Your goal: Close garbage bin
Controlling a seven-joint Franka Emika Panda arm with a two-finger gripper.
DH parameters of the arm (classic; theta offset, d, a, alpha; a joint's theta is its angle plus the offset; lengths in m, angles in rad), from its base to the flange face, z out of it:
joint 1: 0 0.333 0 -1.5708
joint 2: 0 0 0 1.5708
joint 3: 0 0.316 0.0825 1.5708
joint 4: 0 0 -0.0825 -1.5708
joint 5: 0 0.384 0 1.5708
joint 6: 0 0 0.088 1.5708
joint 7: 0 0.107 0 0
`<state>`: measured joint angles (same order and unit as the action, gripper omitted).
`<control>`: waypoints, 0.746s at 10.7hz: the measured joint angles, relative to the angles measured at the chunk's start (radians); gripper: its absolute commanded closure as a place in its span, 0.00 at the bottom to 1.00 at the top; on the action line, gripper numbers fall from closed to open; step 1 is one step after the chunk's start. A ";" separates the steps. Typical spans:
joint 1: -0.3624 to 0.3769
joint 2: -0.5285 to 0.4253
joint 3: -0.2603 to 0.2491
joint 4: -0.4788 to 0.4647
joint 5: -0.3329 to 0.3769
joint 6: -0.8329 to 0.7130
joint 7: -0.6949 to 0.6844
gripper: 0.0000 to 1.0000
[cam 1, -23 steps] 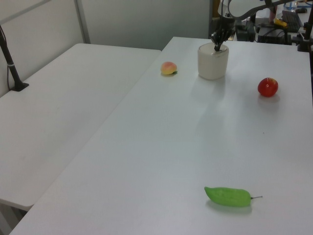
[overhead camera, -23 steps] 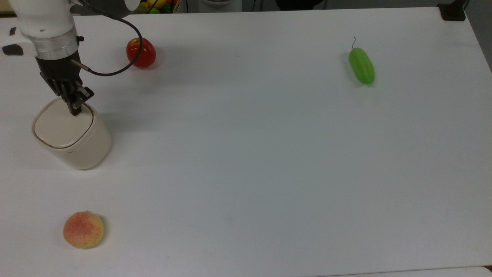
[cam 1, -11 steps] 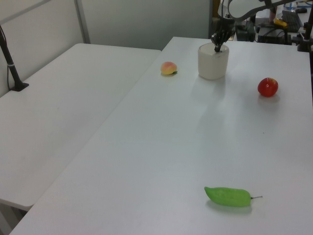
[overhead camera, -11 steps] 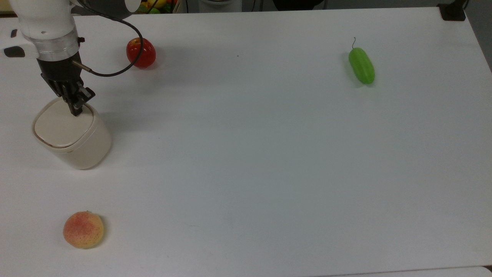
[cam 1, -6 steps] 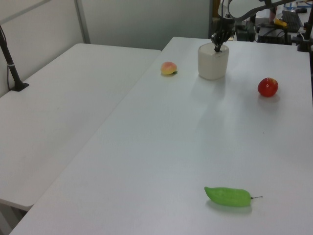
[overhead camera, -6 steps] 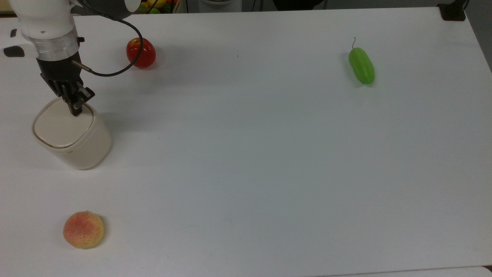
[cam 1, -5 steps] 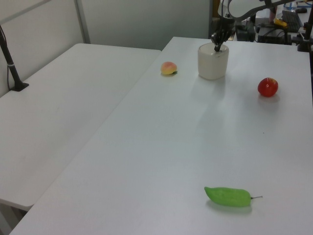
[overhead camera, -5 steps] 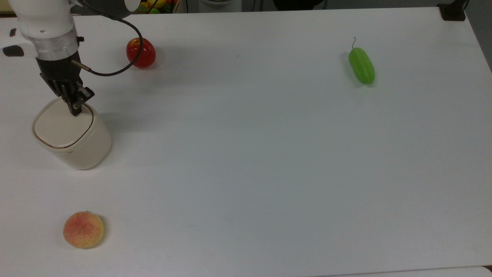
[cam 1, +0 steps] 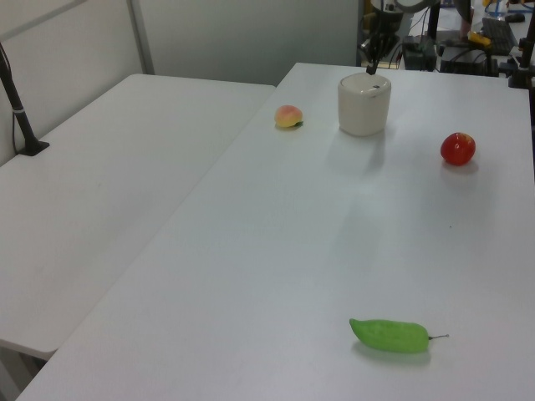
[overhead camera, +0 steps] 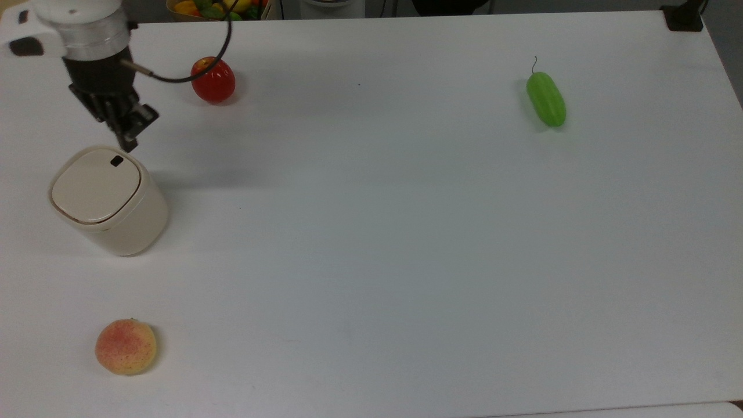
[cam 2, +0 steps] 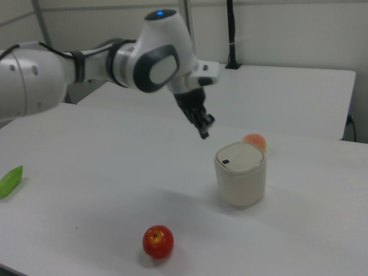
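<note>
The cream-beige garbage bin (overhead camera: 110, 217) (cam 1: 364, 104) (cam 2: 240, 178) stands at the top view's left with its lid (overhead camera: 93, 186) lying flat on the rim. A small black mark (overhead camera: 116, 161) shows at the lid's far edge. My gripper (overhead camera: 129, 145) (cam 1: 370, 68) (cam 2: 204, 135) hangs just above and behind that edge, clear of the lid, pointing down. Its dark fingers are shut with nothing between them.
A red apple (overhead camera: 213, 80) (cam 2: 158, 241) lies behind the bin in the top view, and a peach (overhead camera: 126, 346) (cam 1: 288, 117) lies near the front edge. A green cucumber (overhead camera: 545, 98) (cam 1: 389, 335) rests at the far right. The white table (overhead camera: 377, 232) spreads wide.
My gripper has lifted off the lid and drawn back toward the apple side, uncovering the black mark. The lid lies flat and the bin has not shifted.
</note>
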<state>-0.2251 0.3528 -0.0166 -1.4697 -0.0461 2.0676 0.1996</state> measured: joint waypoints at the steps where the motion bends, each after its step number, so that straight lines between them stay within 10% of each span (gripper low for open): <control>1: 0.035 -0.025 0.001 0.000 0.000 -0.037 0.000 1.00; 8: 0.318 -0.148 0.005 0.001 -0.008 -0.382 -0.126 1.00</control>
<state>0.0926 0.2048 -0.0117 -1.4691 -0.0541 1.6859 0.0732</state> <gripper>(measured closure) 0.991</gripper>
